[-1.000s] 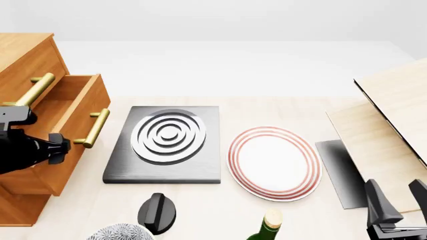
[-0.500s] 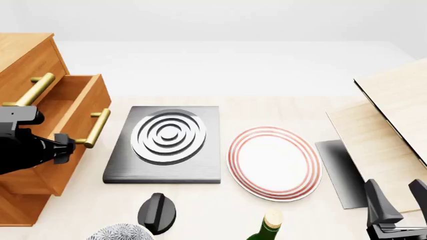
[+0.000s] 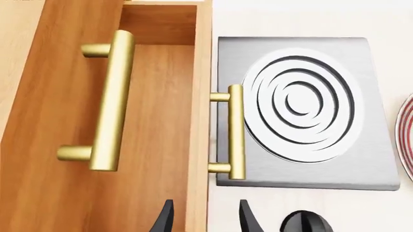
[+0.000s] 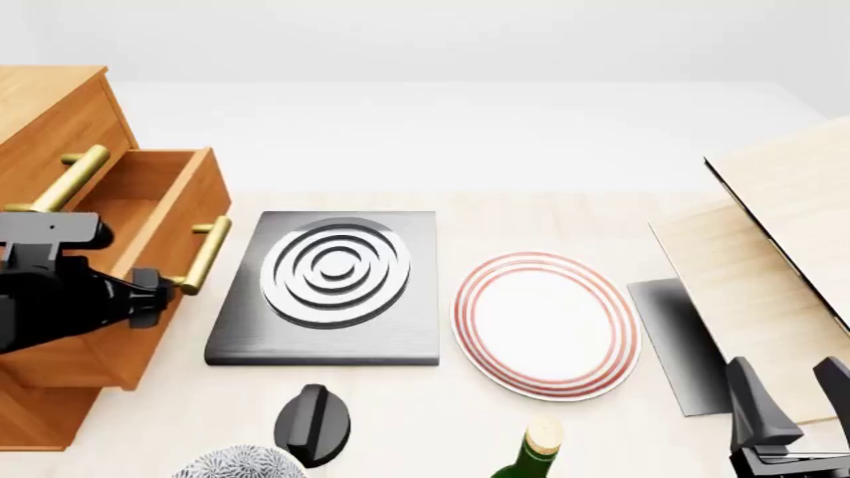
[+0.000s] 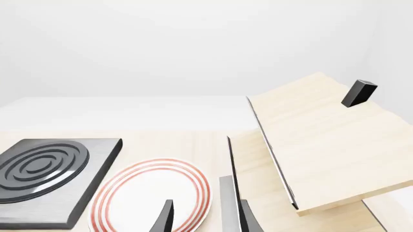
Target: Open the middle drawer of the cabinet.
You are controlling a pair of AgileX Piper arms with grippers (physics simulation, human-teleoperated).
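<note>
My left end effector (image 3: 205, 218) sits right at the front panel of the middle drawer (image 4: 157, 259), fingers (image 3: 163, 220) parted with the top edge of that panel between them, but I can't tell if they're actually pressing on the wood or just loose around it. From the front camera the arm blocks most of that spot. The drawer itself is pulled well out of the cabinet (image 4: 47, 124), which stands at the left edge of the surface (image 4: 439, 408), and its brass handle (image 4: 206, 255) pokes out toward the grey burner plate (image 4: 329, 289) next to it. The upper drawer's handle (image 4: 70, 179) is further back, that drawer looks shut.

My right end effector (image 4: 797, 423) is down at the near right corner, spread wide and holding nothing, just beside the pale wooden box (image 4: 783, 249).

Other stuff: a red-rimmed plate (image 4: 546, 325) mid surface, a black knob (image 4: 311, 423) and a green bottle top (image 4: 536, 448) along the near edge.
</note>
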